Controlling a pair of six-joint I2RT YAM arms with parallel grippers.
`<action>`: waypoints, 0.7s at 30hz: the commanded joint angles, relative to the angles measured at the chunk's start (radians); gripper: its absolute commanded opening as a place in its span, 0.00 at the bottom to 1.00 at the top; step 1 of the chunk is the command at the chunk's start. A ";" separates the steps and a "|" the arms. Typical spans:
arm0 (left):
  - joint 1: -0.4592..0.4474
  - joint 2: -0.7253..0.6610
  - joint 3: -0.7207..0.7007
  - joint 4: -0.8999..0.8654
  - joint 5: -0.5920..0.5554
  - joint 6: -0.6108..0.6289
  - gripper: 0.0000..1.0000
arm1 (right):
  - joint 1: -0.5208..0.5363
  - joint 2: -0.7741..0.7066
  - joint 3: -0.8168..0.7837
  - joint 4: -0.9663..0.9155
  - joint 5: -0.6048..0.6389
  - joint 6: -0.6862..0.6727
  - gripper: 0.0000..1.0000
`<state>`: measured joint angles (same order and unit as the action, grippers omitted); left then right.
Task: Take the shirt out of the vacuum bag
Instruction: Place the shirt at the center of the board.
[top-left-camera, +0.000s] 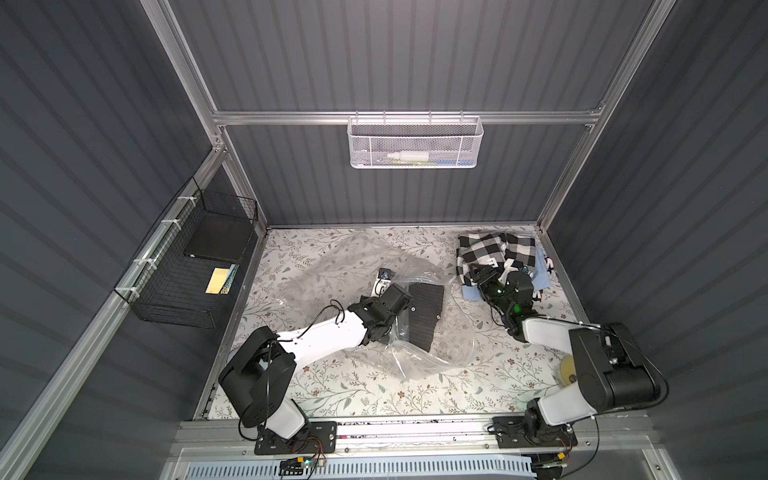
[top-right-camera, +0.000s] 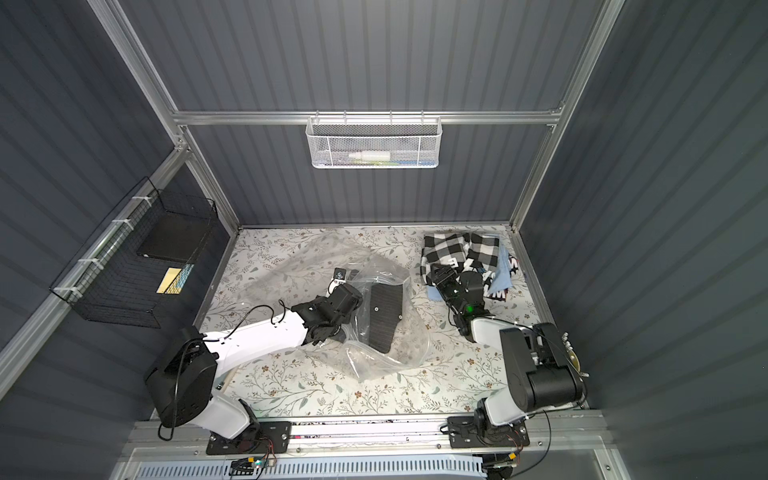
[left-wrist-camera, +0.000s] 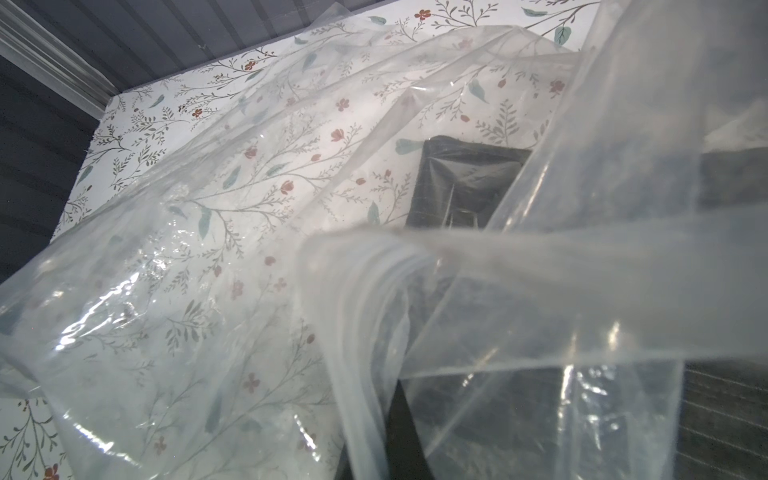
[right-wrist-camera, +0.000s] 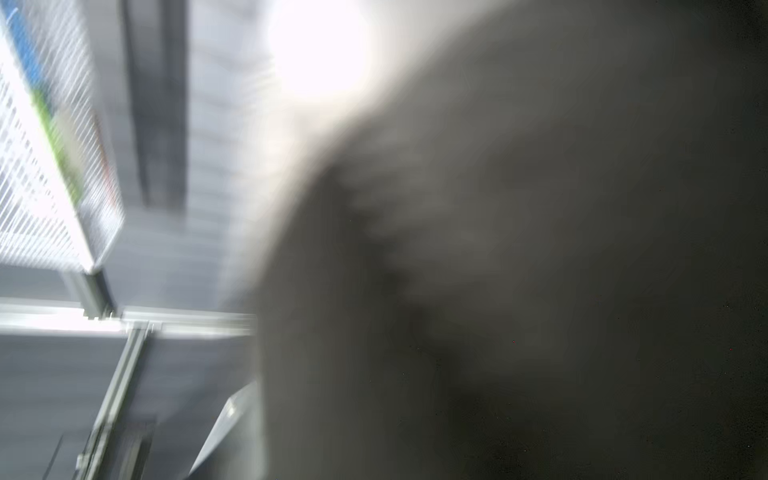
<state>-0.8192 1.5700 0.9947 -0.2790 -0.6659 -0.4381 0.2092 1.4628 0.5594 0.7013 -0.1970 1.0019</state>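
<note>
The clear crinkly vacuum bag (top-left-camera: 357, 266) (top-right-camera: 386, 274) lies spread over the middle of the floral table. A dark ribbed shirt (top-left-camera: 424, 316) (top-right-camera: 384, 311) sits folded inside its near right part. My left gripper (top-left-camera: 380, 334) (top-right-camera: 328, 334) is at the bag's bunched rim and shut on it. In the left wrist view the rim (left-wrist-camera: 361, 332) runs down to the jaws, with the dark shirt (left-wrist-camera: 461, 187) behind plastic. My right gripper (top-left-camera: 484, 274) (top-right-camera: 442, 274) hovers at the near edge of a clothes pile. The right wrist view is blurred by close fabric (right-wrist-camera: 519, 270).
The pile at the back right holds a black-and-white checked garment (top-left-camera: 490, 247), a light blue cloth (top-left-camera: 542, 278) and a printed piece. A white mesh basket (top-left-camera: 414, 143) hangs on the back wall. A black wire basket (top-left-camera: 187, 266) hangs on the left wall.
</note>
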 joint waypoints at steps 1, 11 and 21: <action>0.005 0.013 0.026 -0.037 0.008 0.011 0.00 | -0.002 -0.099 0.028 -0.244 0.072 -0.073 0.70; 0.005 0.024 0.032 -0.041 0.015 0.010 0.00 | -0.082 -0.343 0.068 -0.498 0.142 -0.081 0.79; 0.005 0.004 0.018 -0.034 0.015 0.010 0.00 | -0.245 -0.263 0.025 -0.413 0.005 0.058 0.83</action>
<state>-0.8188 1.5829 1.0027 -0.2916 -0.6624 -0.4381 -0.0353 1.1599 0.6041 0.2668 -0.1169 1.0008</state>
